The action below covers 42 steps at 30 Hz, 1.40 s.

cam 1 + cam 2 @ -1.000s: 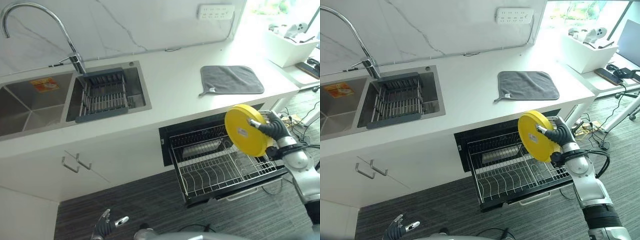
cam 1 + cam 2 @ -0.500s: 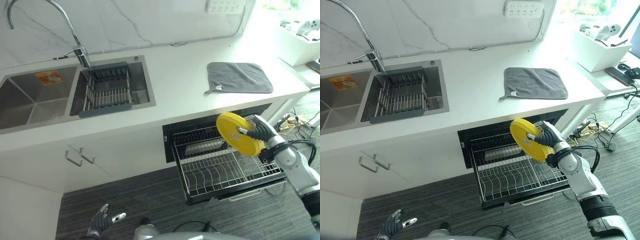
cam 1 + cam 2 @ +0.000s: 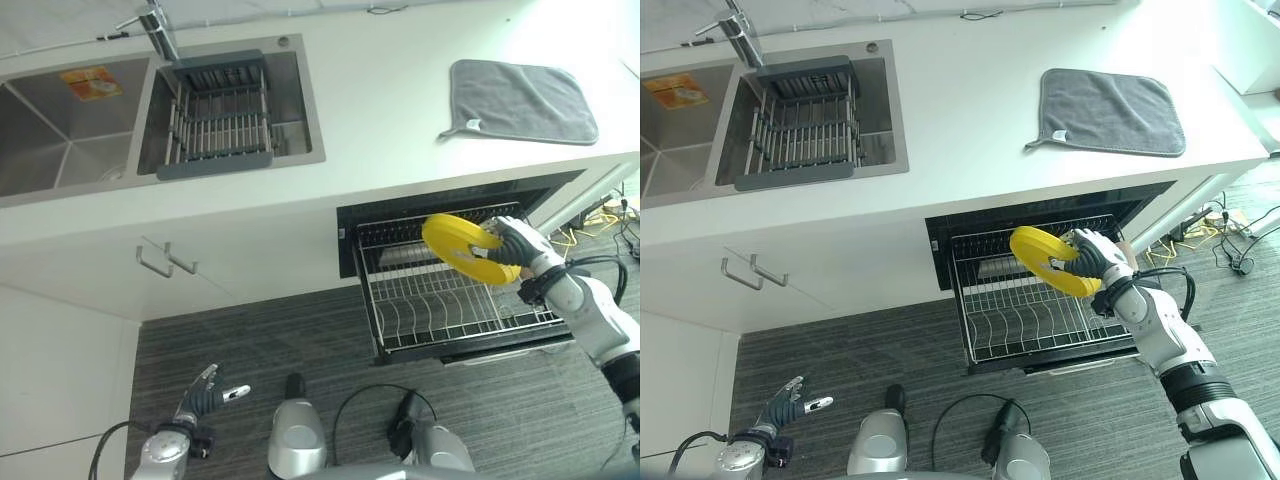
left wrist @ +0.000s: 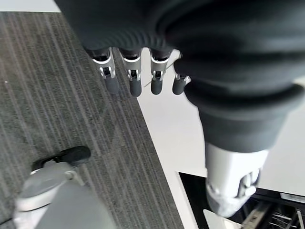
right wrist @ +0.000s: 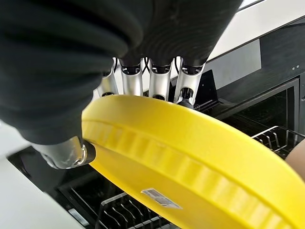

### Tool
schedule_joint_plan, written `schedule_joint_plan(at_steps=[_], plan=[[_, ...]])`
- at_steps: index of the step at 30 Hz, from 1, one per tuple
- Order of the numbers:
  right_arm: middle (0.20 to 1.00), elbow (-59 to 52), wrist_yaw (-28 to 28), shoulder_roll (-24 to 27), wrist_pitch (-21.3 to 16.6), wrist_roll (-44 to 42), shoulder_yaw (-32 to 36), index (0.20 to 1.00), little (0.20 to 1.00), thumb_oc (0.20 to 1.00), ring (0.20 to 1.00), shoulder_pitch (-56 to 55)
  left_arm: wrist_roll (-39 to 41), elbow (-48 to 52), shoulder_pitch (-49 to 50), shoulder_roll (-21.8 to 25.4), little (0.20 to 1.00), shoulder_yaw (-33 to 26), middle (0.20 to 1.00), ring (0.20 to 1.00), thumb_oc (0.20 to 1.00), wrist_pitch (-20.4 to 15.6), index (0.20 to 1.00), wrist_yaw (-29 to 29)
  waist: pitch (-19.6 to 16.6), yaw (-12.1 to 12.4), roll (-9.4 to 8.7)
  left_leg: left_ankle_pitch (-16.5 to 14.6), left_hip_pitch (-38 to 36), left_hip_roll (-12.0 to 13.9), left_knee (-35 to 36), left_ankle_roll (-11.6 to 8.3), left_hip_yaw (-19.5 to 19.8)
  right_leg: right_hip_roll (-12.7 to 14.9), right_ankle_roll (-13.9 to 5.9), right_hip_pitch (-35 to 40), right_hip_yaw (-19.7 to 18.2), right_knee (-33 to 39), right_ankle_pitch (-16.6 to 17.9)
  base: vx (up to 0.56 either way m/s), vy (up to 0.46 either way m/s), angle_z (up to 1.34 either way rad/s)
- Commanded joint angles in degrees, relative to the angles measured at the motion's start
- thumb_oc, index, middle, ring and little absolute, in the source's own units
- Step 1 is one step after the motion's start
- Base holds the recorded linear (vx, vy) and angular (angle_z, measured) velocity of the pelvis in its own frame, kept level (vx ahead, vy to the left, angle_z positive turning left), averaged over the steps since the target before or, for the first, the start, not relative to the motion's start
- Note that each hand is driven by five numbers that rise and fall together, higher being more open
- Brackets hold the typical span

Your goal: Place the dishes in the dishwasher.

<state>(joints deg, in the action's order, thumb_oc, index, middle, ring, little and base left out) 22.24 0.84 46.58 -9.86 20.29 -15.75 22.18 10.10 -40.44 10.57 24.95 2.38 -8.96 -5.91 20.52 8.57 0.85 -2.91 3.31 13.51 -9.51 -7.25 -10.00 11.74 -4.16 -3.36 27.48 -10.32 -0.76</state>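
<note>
Yellow plate (image 3: 462, 246) sits pinched in the right hand (image 3: 512, 240), tilted nearly on edge above the far end of the dishwasher rack (image 3: 455, 310); the left hand (image 3: 205, 398) hangs relaxed, well apart.

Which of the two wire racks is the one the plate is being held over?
The pulled-out dishwasher rack under the counter: the right hand holds the yellow plate above it. The other rack sits in the sink.
</note>
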Motion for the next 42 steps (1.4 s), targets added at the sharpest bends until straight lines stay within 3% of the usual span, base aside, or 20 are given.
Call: schedule_joint_plan(at_steps=[1, 9, 17, 30, 42], plan=[[0.200, -1.22, -4.12, 2.87, -3.96, 1.45, -1.68, 0.200, 0.200, 0.200, 0.200, 5.46, 2.34, 3.27, 1.14, 3.54, 1.000, 2.26, 1.000, 1.000, 1.000, -1.04, 1.000, 0.30, -3.06, 1.38, -0.45, 0.31, 2.49, 1.82, -3.87, -1.55, 3.86, 4.76, -3.78, 2.75, -3.79, -5.69, -7.07, -0.01, 0.034, 0.06], [0.200, 4.29, -8.17, 4.62, -4.14, 6.37, -7.04, 0.200, 0.200, 0.200, 0.200, 11.35, 3.96, 5.23, 1.47, 5.27, 1.000, 3.04, 1.000, 1.000, 1.000, -0.39, 1.000, 0.11, -1.52, 2.84, 0.01, -0.23, 3.97, 1.70, -5.63, -1.06, 4.24, 6.24, -4.16, 1.50, -3.27, -7.52, -7.20, 0.00, 0.013, 0.02], [0.200, 10.16, -14.47, 4.86, -2.01, 14.22, -12.82, 0.200, 0.200, 0.200, 0.200, 17.82, 4.77, 6.20, 1.87, 6.01, 1.000, 4.58, 1.000, 1.000, 1.000, -0.64, 1.000, 0.47, -0.99, 4.35, 0.52, -0.24, 4.84, 2.00, -6.62, -1.08, 4.61, 7.33, -4.29, 0.84, -2.81, -9.05, -7.58, 0.01, 0.002, 0.02], [0.200, 19.11, -16.65, 3.01, -0.22, 17.26, -19.43, 0.200, 0.200, 0.200, 0.200, 24.83, 6.80, 7.93, 1.01, 7.80, 1.000, 6.53, 1.000, 1.000, 1.000, -1.45, 1.000, 1.03, 0.93, 5.81, 1.91, -0.67, 8.01, 2.38, -9.17, -1.11, 5.89, 9.40, -4.24, -3.11, -3.15, -12.81, -7.91, -0.03, 0.007, 0.03], [0.200, 28.26, -25.50, 2.11, -1.25, 24.06, -25.00, 0.200, 0.200, 0.200, 0.200, 32.22, 10.42, 9.80, -0.85, 9.48, 1.000, 6.94, 1.000, 1.000, 1.000, -2.00, 1.000, 3.72, 4.72, 7.13, 4.51, -3.46, 18.33, 1.53, -17.22, -0.23, 8.53, 14.25, -4.24, -15.74, -6.34, -25.17, -11.15, -0.09, 0.018, 0.05]])
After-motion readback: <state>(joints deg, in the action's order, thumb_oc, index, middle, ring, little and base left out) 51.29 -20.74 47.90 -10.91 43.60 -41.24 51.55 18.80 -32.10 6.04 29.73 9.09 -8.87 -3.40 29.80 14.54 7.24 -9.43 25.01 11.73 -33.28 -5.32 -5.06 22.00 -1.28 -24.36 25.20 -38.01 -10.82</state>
